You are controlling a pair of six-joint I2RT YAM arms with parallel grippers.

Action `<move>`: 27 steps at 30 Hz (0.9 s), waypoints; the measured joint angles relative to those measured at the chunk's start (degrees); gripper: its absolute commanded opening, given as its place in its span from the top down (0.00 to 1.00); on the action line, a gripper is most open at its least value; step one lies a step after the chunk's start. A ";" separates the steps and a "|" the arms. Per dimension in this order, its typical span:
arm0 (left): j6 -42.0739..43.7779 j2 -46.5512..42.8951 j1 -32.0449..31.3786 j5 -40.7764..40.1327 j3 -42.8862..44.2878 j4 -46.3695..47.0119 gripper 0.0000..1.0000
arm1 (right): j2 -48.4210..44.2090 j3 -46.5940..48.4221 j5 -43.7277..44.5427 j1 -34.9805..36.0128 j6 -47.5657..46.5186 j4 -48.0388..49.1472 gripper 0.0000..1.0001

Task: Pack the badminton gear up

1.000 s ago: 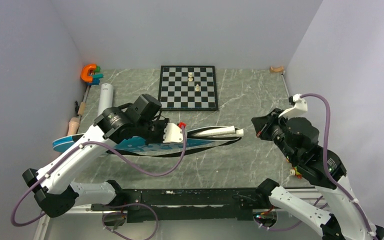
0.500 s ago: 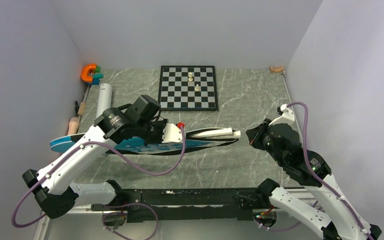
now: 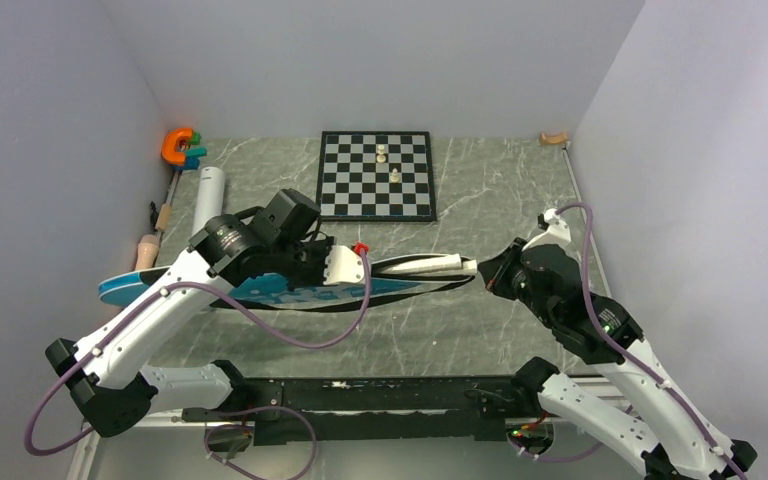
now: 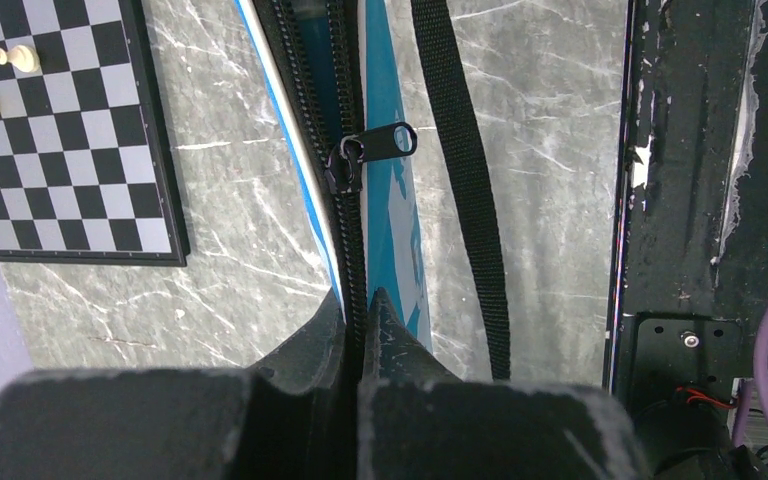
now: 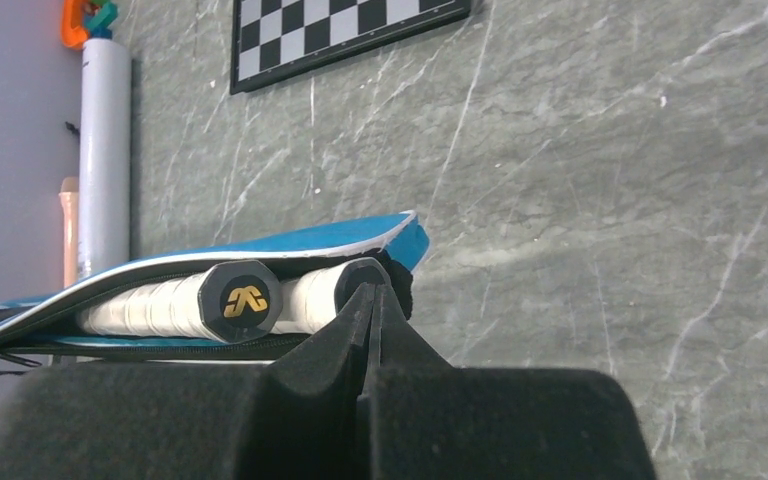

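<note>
The blue racket bag [image 3: 290, 292] is held up on its edge across the table's middle, its zipper open at the right end. Two white racket handles [image 3: 430, 264] stick out of that end; in the right wrist view their black end caps [image 5: 240, 300] sit side by side inside the bag mouth [image 5: 310, 240]. My left gripper [image 4: 360, 305] is shut on the bag's zipper edge, just behind the zipper pull [image 4: 355, 160]. My right gripper [image 5: 373, 295] is shut and empty, its tips against the right handle's end. The white tube [image 3: 208, 200] lies at the left. No shuttlecocks show.
The chessboard [image 3: 377, 175] with two white pieces lies behind the bag. A rolling pin [image 3: 147, 250] and an orange toy [image 3: 178, 145] lie along the left wall. The bag's black strap [image 4: 460, 170] trails on the near side. A small tan object [image 3: 554, 138] sits at the back right corner.
My right arm has swung left and down until its shut tips meet the handle ends. The handles and the bag have slid slightly left. The left gripper keeps its hold.
</note>
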 measured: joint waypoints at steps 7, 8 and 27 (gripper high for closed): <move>-0.17 0.09 0.39 -0.42 0.02 -1.33 1.00 | 1.38 -2.75 -3.52 -0.26 0.48 4.70 1.00; -0.17 0.11 0.42 -0.42 0.00 -1.62 1.00 | 1.46 -3.23 -4.04 -0.26 0.63 5.27 1.00; -0.50 0.33 0.57 -0.68 0.00 -2.71 1.00 | 6.88 -3.76 -8.20 -0.59 -0.13 6.93 0.61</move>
